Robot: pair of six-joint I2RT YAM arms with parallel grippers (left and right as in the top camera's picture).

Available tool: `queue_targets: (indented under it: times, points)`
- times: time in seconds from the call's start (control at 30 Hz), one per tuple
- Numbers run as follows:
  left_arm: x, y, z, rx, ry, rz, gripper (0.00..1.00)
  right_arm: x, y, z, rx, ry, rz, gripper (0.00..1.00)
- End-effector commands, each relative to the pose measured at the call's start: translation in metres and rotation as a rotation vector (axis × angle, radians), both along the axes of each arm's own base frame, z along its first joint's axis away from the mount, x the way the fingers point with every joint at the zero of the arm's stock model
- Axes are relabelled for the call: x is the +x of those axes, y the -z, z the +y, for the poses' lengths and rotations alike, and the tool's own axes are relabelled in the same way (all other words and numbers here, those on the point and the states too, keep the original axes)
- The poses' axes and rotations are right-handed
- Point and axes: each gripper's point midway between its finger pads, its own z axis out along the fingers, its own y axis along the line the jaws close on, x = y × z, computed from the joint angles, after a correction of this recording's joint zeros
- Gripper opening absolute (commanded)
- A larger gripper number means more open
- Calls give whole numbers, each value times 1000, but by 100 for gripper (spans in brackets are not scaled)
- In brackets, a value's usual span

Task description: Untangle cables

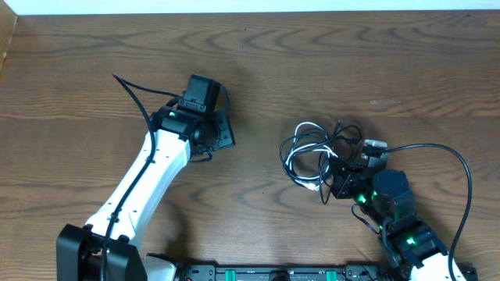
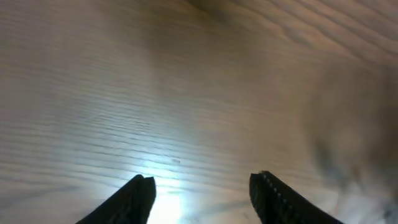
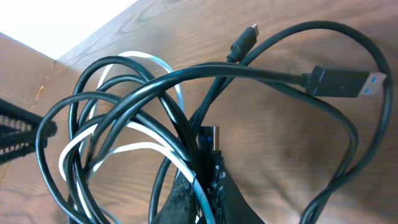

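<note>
The cables [image 1: 311, 150] are held up in a tangled bunch of black and white loops right of the table's middle. My right gripper [image 1: 341, 181] sits at the bunch's lower right edge. In the right wrist view it [image 3: 203, 182] is shut on a bundle of strands, a white cable [image 3: 124, 149] and black cables [image 3: 186, 81] running between its fingers. A black USB plug [image 3: 345, 82] and a smaller plug [image 3: 244, 40] stick out at the upper right. My left gripper [image 1: 223, 131] is well left of the bunch; in its own view it [image 2: 202, 186] is open over bare wood.
The table's far edge [image 1: 250, 12] runs along the top. A cardboard box corner [image 1: 6, 39] shows at the far left. The right arm's thick black cable [image 1: 462, 168] arcs beside that arm. A rail [image 1: 273, 273] lines the near edge.
</note>
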Motion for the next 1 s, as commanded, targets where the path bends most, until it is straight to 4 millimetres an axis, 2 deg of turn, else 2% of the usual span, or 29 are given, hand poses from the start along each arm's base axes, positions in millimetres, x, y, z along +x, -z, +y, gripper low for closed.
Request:
queue_targets:
  times: [0.0,0.1,0.17,0.33,0.47,0.63,0.77,0.97]
  points:
    - [-17,-29,-50,-238,319,-39,53,2,1,-4,68,69,45,1]
    - [-37,-42,-74,-384,515,-57,54,1,3,-3,161,123,104,1]
    - [-47,-45,-82,-451,599,-67,55,0,3,-3,262,180,164,1]
    - [-65,-31,-83,-499,621,-13,54,-2,5,0,482,299,304,1]
    - [-77,-40,-96,-646,653,-2,50,-7,8,4,580,326,393,1]
    - [-78,-47,-101,-693,681,-26,49,-6,9,4,625,356,424,1]
    - [-84,-54,-113,-739,711,-27,49,-6,9,4,642,366,435,1]
    - [-74,-32,-128,-564,593,5,49,-9,6,10,692,354,474,1]
